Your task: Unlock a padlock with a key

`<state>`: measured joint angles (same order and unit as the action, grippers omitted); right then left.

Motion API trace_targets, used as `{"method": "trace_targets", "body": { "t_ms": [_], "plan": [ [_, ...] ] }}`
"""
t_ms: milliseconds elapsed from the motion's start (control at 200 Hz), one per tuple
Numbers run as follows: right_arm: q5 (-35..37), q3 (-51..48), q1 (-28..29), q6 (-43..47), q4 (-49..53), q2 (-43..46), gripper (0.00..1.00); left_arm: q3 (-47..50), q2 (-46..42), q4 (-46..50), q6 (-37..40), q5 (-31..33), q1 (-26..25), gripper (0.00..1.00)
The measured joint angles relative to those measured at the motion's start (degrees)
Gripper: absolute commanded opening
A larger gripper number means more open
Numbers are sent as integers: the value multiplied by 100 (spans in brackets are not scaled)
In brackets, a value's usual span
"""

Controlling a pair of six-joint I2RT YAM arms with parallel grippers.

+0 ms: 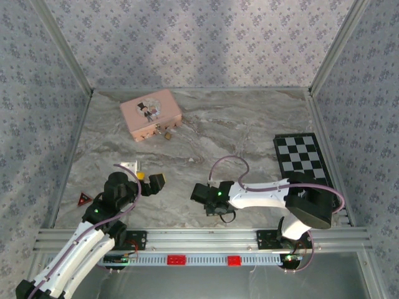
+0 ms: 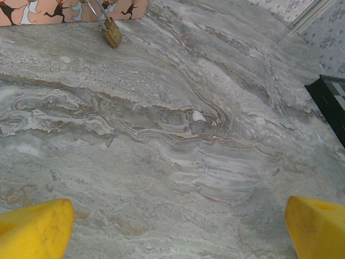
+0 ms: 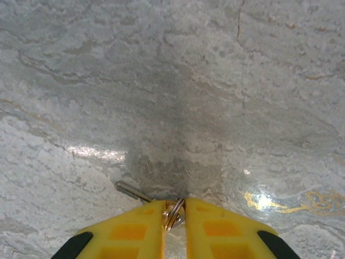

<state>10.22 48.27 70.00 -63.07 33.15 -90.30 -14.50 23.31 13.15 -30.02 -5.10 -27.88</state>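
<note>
Right gripper [image 3: 174, 213], centre of the table's [image 1: 249, 131] near edge: yellow jaws almost pressed together, pinching the key [image 3: 131, 190] at its ring end, blade jutting sideways.
Left gripper [image 2: 178, 226], near-left: jaws spread wide above bare marble.
Padlock [image 2: 112, 33], far-left: brass, against the pink box's [image 1: 150, 114] near side.

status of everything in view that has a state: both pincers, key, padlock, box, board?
left pincer: open, empty.
right pincer: shut on the key, low at the table.
key: pinched at its head, blade sticking out sideways.
padlock: at the pink box's front, no key in it; locked or not, cannot tell.
pink box: lid closed.
chessboard: lying flat.
</note>
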Motion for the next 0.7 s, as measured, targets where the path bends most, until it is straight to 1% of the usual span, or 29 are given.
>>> {"method": "trace_targets", "body": {
  "t_ms": [90,250,470,700],
  "plan": [
    [94,-9,-17,-35,-42,4,14,0,4,-22,-2,-2,0,100],
    [157,-52,-50,-61,-79,52,8,0,26,-72,-2,-2,0,100],
    [162,-109,-98,-74,-179,109,5,11,92,-138,0,-2,0,100],
    [166,-490,-271,-212,-380,586,1,11,162,-157,0,-2,0,100]
  ]
}}
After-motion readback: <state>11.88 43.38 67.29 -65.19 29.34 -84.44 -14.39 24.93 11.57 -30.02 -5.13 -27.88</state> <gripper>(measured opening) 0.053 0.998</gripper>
